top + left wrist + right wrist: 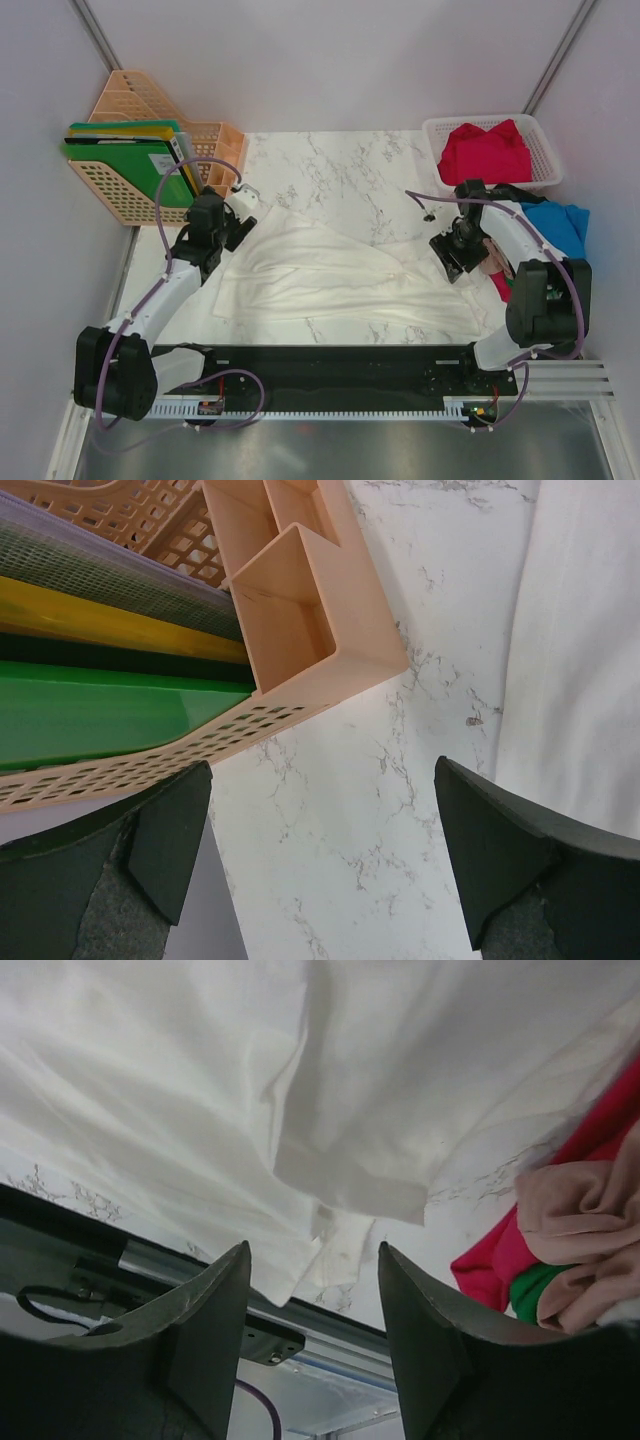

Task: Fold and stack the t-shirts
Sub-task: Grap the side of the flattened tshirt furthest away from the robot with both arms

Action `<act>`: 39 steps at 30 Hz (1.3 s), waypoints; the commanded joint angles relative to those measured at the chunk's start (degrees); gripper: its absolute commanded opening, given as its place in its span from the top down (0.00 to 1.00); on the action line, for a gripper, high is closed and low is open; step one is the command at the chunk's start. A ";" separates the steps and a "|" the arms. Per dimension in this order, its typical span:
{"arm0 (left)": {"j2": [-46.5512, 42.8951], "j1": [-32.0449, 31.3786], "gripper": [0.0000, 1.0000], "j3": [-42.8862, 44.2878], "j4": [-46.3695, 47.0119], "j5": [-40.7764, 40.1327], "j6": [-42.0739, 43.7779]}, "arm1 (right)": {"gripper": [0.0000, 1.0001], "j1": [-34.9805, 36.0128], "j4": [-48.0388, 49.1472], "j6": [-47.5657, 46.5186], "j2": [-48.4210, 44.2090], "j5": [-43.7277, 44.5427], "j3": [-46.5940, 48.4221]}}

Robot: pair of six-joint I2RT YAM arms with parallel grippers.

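1. A white mesh basket point(546, 150) stands at the far right corner of the table point(340, 165) and holds a bunched red t-shirt point(485, 150).
2. A peach plastic file rack point(125, 100) stands at the far left corner. Green folders point(125, 160) sit in its slot, and the left wrist view shows a yellow folder point(110, 625) against them.
3. The large white t-shirt point(320, 275) lies spread and creased across the middle of the table, towards the near edge.
4. A blue t-shirt point(560, 222) lies by the right edge, on the near side of the basket. A pale beige t-shirt point(585, 1220) and more red cloth point(590, 1150) are bunched beside the white t-shirt.
5. The left pincer point(320, 820) is released, its fingers wide over bare marble between the rack and the white t-shirt.
6. The right pincer point(313, 1290) is released, with its jaws apart above the white t-shirt's hem and no cloth pinched.
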 commanded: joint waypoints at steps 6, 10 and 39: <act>2.69 0.23 0.00 2.58 0.80 1.16 0.47 | 0.37 0.85 -3.29 -5.56 2.12 -6.76 -3.80; 3.57 0.23 0.00 3.81 0.01 1.25 0.11 | 0.38 3.14 -0.30 -5.30 5.99 -6.94 -2.83; 5.77 0.23 0.00 4.25 -1.84 0.99 0.38 | 1.00 4.46 1.02 -4.69 10.74 -4.30 19.21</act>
